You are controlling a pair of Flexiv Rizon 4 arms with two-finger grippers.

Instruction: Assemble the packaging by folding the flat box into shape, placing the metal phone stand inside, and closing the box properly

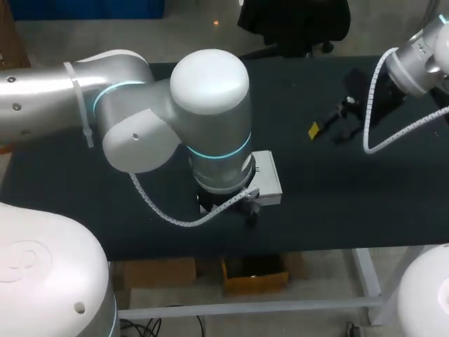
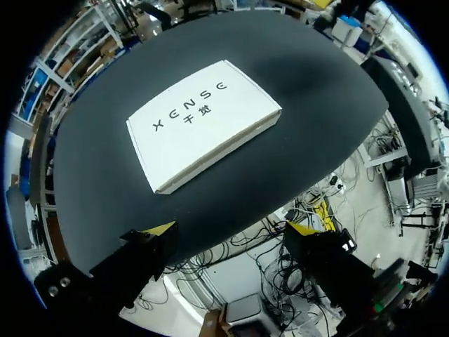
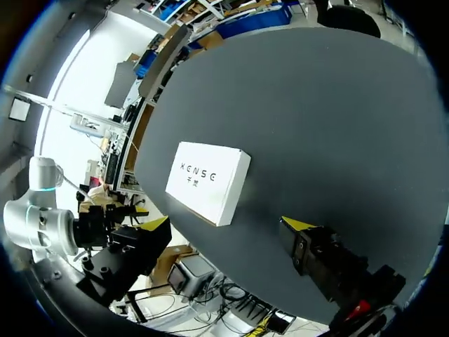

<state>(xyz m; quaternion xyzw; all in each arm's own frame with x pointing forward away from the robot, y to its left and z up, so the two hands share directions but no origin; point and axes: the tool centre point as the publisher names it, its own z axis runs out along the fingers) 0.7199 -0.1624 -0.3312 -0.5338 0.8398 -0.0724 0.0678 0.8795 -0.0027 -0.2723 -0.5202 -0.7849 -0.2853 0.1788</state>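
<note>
The white box (image 2: 203,123) lies shut and flat on the black table, its printed lid facing up. The box (image 1: 269,177) is partly hidden under my left arm in the head view. My left gripper (image 2: 231,229) stands open above the table's front edge, with the box ahead of its fingers and nothing between them. My left gripper (image 1: 235,207) sits just in front of the box. My right gripper (image 3: 226,225) is open too, well off to the right of the box (image 3: 208,181). My right gripper (image 1: 330,126) hangs over the back right of the table. No phone stand shows.
The black table top (image 1: 330,210) is bare around the box. Its front edge (image 1: 280,249) runs close to the left gripper. My left arm's big elbow (image 1: 210,119) covers the middle of the table in the head view.
</note>
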